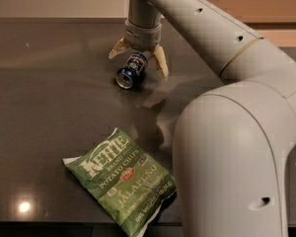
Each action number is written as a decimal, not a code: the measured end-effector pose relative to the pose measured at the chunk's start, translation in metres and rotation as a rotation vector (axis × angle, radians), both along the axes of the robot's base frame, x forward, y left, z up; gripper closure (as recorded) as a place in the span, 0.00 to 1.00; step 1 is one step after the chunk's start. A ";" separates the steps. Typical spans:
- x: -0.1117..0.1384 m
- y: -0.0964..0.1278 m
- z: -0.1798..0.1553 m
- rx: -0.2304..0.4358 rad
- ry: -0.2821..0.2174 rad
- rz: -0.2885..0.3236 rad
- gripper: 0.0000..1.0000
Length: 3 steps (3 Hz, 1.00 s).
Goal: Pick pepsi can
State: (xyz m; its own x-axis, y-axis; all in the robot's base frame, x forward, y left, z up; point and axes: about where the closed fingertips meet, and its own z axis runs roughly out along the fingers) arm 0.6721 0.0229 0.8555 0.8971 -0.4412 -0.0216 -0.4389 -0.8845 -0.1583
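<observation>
The pale two-finger gripper [138, 63] stands at the far middle of the dark grey table [49, 93], its fingers spread wide on both sides of the small blue aluminium pepsi can [131, 70]. The can lies on its side, with the silver end pointing near-left. The white arm [222, 132] rises from the near right and turns down at the wrist. Near it lies a green chip bag [123, 181] with the words "Kettle Brand Potato Chips Jalapeño".
</observation>
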 end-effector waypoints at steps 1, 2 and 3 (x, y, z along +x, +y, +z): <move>0.001 0.002 -0.002 -0.005 -0.002 0.022 0.13; 0.002 0.003 -0.003 -0.011 -0.004 0.030 0.35; 0.003 0.003 -0.002 -0.014 -0.007 0.033 0.60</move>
State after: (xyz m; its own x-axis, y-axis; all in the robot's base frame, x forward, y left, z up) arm 0.6749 0.0263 0.8532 0.9111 -0.4120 -0.0091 -0.4087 -0.9004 -0.1491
